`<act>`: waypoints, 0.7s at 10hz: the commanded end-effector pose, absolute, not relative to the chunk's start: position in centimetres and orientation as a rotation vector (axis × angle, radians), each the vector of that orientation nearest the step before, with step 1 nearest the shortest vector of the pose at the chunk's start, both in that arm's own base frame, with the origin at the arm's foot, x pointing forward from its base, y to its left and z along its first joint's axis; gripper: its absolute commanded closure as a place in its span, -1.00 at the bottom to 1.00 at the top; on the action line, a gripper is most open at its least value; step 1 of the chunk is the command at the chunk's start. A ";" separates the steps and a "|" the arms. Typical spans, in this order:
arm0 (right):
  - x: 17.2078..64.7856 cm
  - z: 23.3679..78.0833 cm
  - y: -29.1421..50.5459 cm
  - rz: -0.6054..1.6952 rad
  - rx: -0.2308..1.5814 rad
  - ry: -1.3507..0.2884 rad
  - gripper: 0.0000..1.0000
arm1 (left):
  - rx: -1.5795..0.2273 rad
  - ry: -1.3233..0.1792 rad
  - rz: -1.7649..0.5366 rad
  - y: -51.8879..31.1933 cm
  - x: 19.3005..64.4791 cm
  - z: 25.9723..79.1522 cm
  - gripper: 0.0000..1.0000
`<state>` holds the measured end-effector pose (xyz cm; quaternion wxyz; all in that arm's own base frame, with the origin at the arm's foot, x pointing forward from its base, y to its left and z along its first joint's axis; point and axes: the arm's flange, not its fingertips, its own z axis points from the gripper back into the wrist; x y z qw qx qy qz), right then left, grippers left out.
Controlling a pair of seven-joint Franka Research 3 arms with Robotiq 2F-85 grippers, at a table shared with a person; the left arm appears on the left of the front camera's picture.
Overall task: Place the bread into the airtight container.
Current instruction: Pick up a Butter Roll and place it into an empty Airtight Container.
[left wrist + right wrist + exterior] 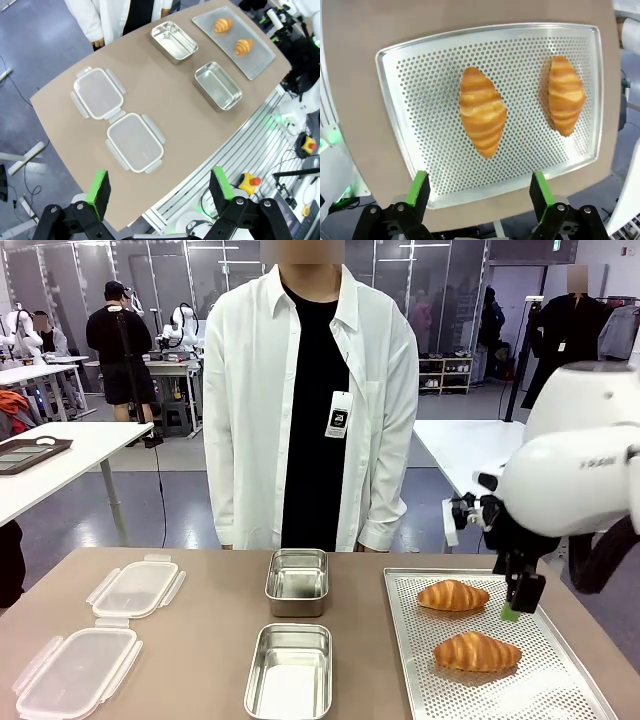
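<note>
The near steel box (290, 672) is sitting empty at the front of the worktop (200, 640), with a clear lid (78, 672) lying beside it. On the holey tray (560, 695), a near croissant (477, 652) and a far croissant (453, 595) are lying apart. The right jaws are hanging apart over the tray, holding nothing. The left jaws are hanging wide apart too, high over the worktop. A croissant is likely light, soft and flaky, so gripping gently across its fat middle is looking safest.
</note>
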<state>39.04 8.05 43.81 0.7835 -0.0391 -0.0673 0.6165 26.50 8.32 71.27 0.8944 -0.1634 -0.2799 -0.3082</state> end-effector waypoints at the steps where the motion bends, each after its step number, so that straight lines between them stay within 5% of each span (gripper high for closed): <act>1: 40.2 41.5 7.9 1.343 -0.062 -0.168 -1.00 | -0.337 -0.581 -0.658 8.4 26.5 71.5 -1.00; 7: 42.2 36.3 6.7 1.362 0.039 -0.129 -1.00 | -0.337 -0.581 -0.658 8.4 26.5 71.5 -1.00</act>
